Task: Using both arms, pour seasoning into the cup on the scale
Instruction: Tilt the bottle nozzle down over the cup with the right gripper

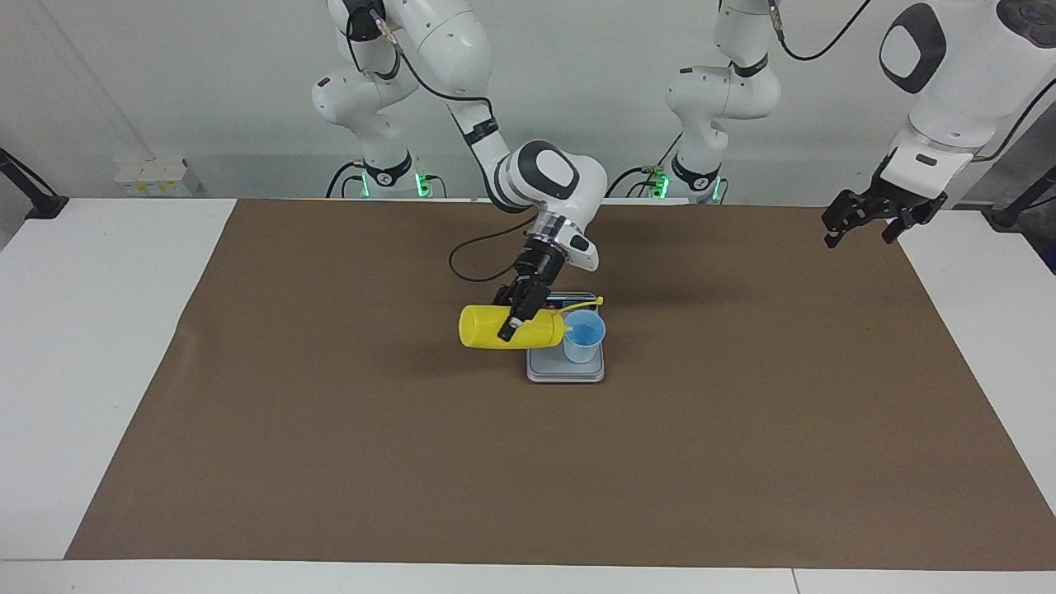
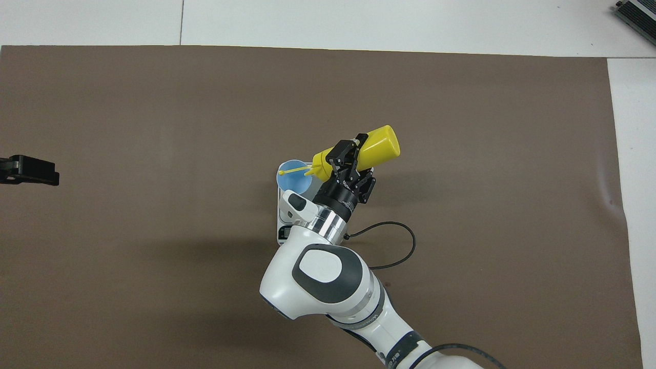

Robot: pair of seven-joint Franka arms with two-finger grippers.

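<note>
Facing: R pincer clamping seasoning

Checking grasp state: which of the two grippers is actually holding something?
The right gripper, shut on the yellow bottle tipped sideways toward the blue cup. The left gripper hangs open and holds nothing, over the mat's edge.

Brown mat covers white table (edges bare).
</note>
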